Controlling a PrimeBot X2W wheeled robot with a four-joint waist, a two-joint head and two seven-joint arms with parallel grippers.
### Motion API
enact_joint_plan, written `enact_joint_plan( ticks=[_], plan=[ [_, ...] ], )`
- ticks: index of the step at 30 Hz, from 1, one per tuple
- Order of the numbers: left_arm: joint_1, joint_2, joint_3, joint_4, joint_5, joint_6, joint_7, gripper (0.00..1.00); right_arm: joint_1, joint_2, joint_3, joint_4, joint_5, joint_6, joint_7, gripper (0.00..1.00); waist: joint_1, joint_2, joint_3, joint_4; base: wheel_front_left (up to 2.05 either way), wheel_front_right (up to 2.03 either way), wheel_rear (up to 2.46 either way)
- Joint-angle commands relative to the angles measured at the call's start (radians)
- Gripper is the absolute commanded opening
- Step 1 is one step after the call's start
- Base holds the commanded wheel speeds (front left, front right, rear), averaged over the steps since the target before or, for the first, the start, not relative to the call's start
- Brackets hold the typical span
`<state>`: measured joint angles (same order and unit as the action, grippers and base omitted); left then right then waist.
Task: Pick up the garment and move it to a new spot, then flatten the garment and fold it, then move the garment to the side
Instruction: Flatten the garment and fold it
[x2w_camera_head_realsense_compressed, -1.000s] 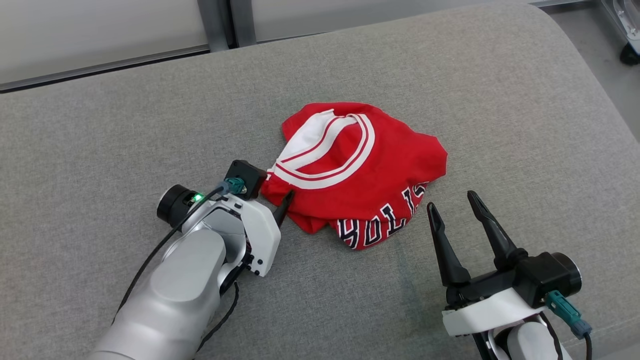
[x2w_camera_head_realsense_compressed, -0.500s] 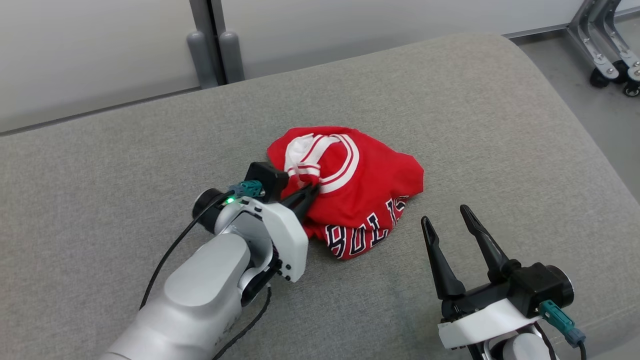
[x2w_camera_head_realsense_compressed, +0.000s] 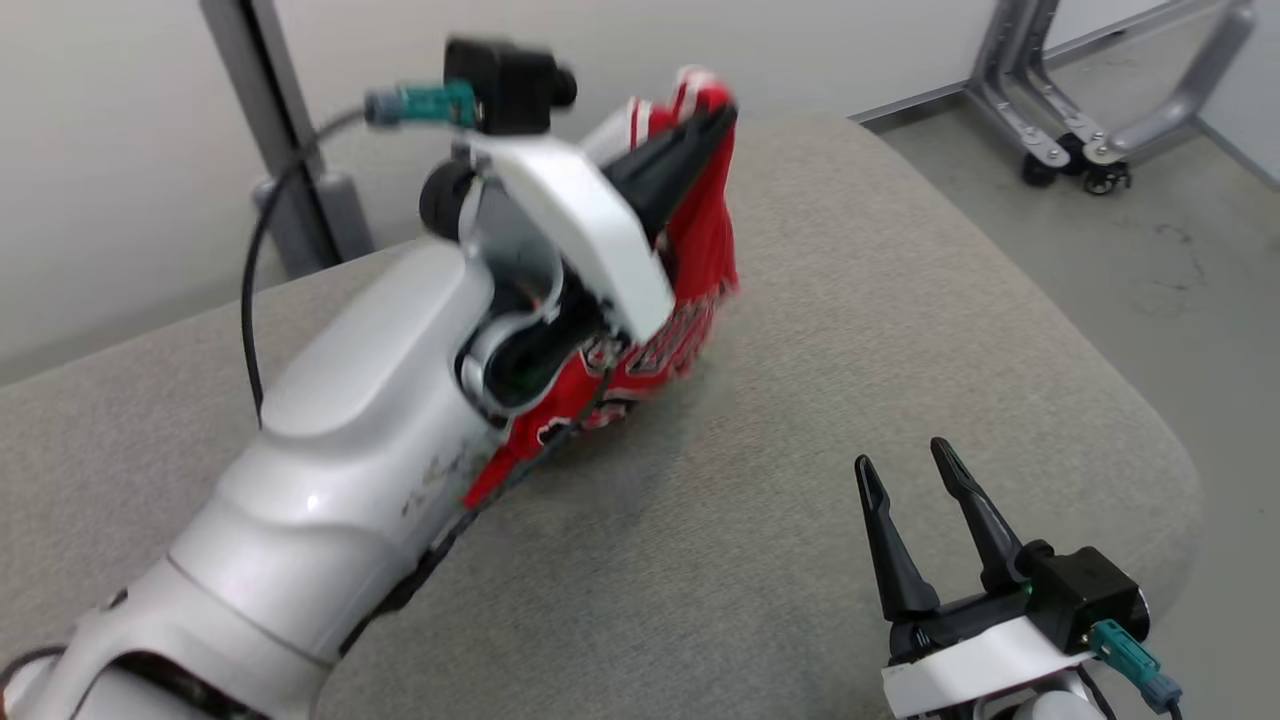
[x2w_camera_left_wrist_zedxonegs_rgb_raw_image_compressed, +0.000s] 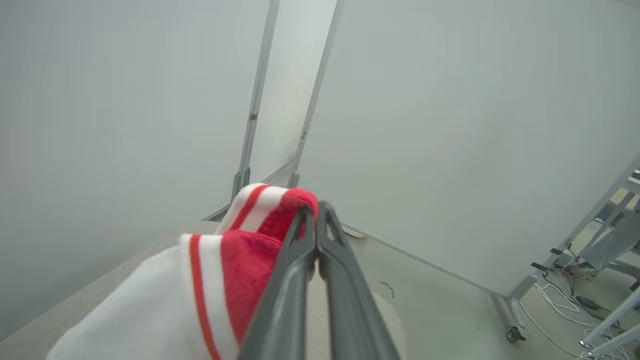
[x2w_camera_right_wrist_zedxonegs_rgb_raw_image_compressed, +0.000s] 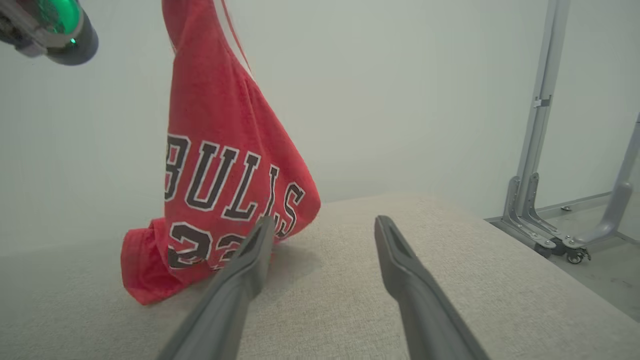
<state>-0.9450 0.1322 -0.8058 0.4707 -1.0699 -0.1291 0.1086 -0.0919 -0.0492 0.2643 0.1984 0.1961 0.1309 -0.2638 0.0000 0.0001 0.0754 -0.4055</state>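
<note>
Left gripper (x2w_camera_head_realsense_compressed: 722, 118) is clamped tight on the striped collar edge of the red garment (x2w_camera_head_realsense_compressed: 705, 235), upper middle of the head view. In the left wrist view its fingers meet at centre frame with the collar bunched just left of the tips. The cloth hangs down from that grip, and in the right wrist view its lower end with the numbers rests crumpled on the grey cushion (x2w_camera_head_realsense_compressed: 880, 330) at lower left. Right gripper (x2w_camera_head_realsense_compressed: 900, 458) sits lower right in the head view, jaws wide apart, holding nothing, clear of the cloth.
</note>
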Motion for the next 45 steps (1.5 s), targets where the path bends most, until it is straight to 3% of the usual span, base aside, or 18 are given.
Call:
enact_joint_plan(
  ticks=[1,10,15,22,31,35,41,45],
  plan=[
    [-0.067,-0.023,0.035,-0.013,-0.027,0.014,0.001,0.00,0.009,-0.002,-0.001,0.001,0.011,0.000,-0.001,1.00,0.0000,-0.0001,-0.027,-0.041,0.00,0.00,0.00],
    [-0.361,-0.068,0.169,0.099,0.002,0.116,-0.180,0.00,0.000,-0.002,-0.017,-0.009,0.025,0.000,-0.001,1.00,0.0000,-0.0001,-0.027,-0.074,0.00,0.00,0.00],
    [-0.415,-0.073,0.184,0.177,0.001,0.131,-0.222,0.00,0.003,-0.002,-0.051,-0.015,0.022,0.000,-0.001,1.00,0.0000,-0.0001,-0.018,-0.050,0.00,0.00,0.00],
    [-0.206,0.034,0.170,0.229,-0.009,0.142,-0.210,0.00,0.006,-0.002,-0.115,-0.032,0.012,0.000,-0.001,1.00,0.0000,-0.0001,0.014,0.010,0.00,0.00,0.00],
    [0.129,0.214,0.293,0.207,-0.091,0.179,-0.321,0.00,-0.002,-0.002,-0.156,-0.032,-0.027,0.000,-0.001,1.00,0.0000,-0.0001,0.066,0.106,0.00,0.00,0.00],
    [0.171,0.252,0.327,0.214,-0.092,0.170,-0.348,0.00,-0.021,-0.002,-0.145,-0.035,-0.035,0.000,-0.001,1.00,0.0000,-0.0001,0.085,0.134,0.00,0.00,0.00],
    [0.173,0.263,0.326,0.241,-0.059,0.176,-0.360,0.00,-0.035,-0.002,-0.122,-0.035,-0.024,0.000,-0.001,1.00,0.0000,-0.0001,0.096,0.135,0.00,0.00,0.00],
    [0.242,0.287,0.298,0.239,-0.068,0.180,-0.289,0.00,-0.022,-0.002,-0.124,-0.029,-0.021,0.000,-0.001,1.00,0.0000,-0.0001,0.103,0.117,0.00,0.00,0.00]
  ],
)
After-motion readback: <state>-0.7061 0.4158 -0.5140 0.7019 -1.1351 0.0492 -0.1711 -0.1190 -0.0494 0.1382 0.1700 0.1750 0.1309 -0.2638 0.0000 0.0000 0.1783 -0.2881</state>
